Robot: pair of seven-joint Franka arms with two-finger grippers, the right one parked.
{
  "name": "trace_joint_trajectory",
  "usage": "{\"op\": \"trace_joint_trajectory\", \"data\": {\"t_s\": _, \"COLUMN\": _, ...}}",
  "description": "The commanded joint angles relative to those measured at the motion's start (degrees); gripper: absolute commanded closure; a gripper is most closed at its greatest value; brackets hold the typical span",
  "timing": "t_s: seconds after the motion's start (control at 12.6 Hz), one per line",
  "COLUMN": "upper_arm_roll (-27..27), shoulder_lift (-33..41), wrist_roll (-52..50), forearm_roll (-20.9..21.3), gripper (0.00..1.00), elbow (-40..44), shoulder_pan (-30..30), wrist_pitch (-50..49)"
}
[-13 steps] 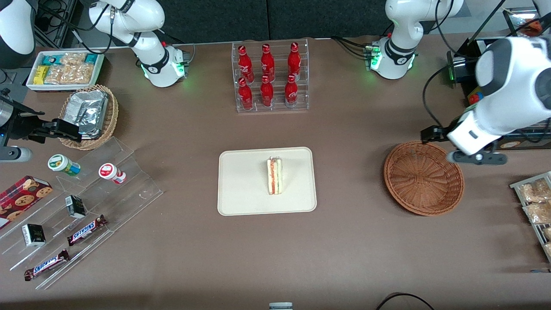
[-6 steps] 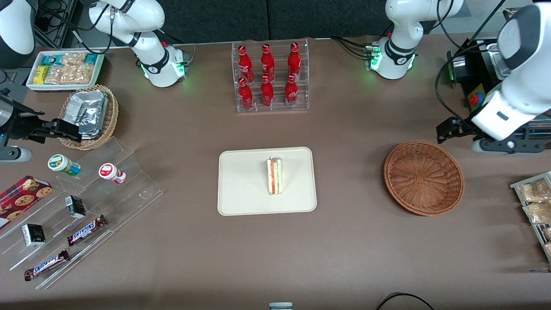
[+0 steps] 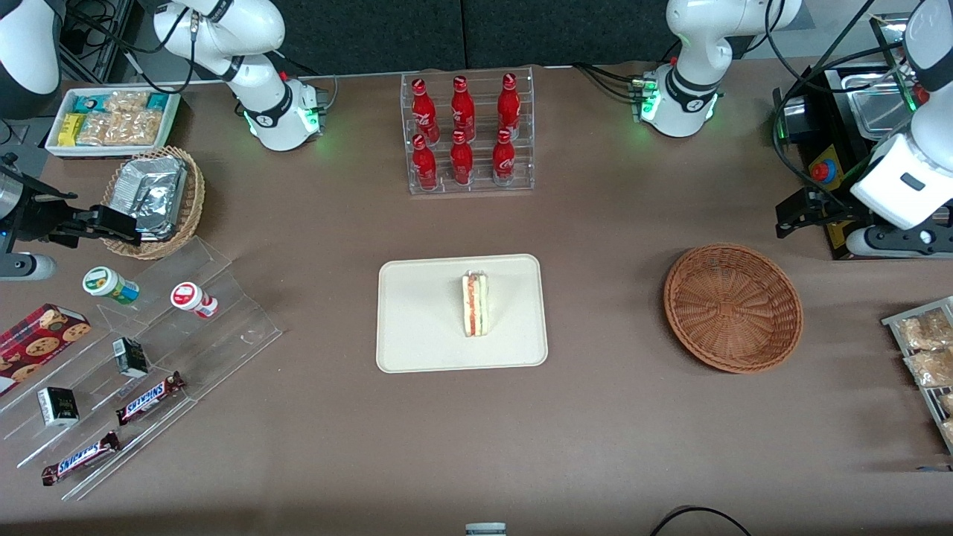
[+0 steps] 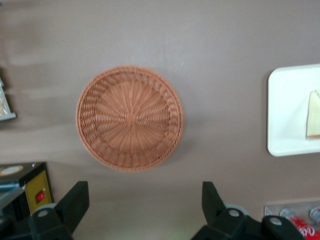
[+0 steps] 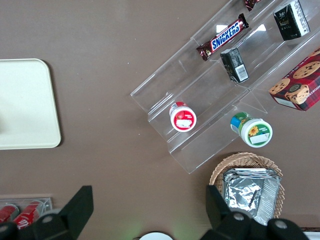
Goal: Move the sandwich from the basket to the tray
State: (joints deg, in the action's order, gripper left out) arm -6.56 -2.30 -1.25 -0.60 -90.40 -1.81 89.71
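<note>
The sandwich [image 3: 475, 304], a pale wedge with orange-red and green filling, stands on its edge on the cream tray [image 3: 417, 327] in the middle of the table. The reddish-brown wicker basket [image 3: 733, 307] holds nothing and sits toward the working arm's end. My left gripper [image 3: 791, 217] is open and holds nothing; it hovers high, farther from the front camera than the basket, near the table's end. The left wrist view shows the basket [image 4: 130, 117], the tray's edge [image 4: 287, 115], the sandwich [image 4: 314, 115] and my gripper [image 4: 143, 202] with its jaws wide apart.
A black control box with a red button [image 3: 819, 171] stands by my gripper. A rack of red bottles [image 3: 467, 134] stands farther back. Snack packets [image 3: 923, 350] lie at the working arm's end. A foil-filled tan basket [image 3: 153, 197] and acrylic steps [image 3: 149, 357] are at the parked arm's end.
My gripper has moved off the basket's rim, upward and out toward the working arm's end of the table. The sandwich, tray and basket have not moved.
</note>
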Motion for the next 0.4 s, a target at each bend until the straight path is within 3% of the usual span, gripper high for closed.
{"op": "trace_joint_trajectory", "data": {"t_s": 0.0, "upper_arm_roll": -0.39, "shoulder_lift": -1.04, "wrist_roll": -0.86, "forearm_roll": 0.69, "gripper": 0.0, "elbow": 2.33, "shoulder_pan": 0.05, "wrist_pitch": -2.35}}
{"op": "trace_joint_trajectory", "data": {"t_s": 0.32, "upper_arm_roll": -0.39, "shoulder_lift": -1.12, "wrist_roll": -1.03, "forearm_roll": 0.78, "gripper": 0.0, "elbow": 3.04, "shoulder_pan": 0.06, "wrist_pitch": -2.52}}
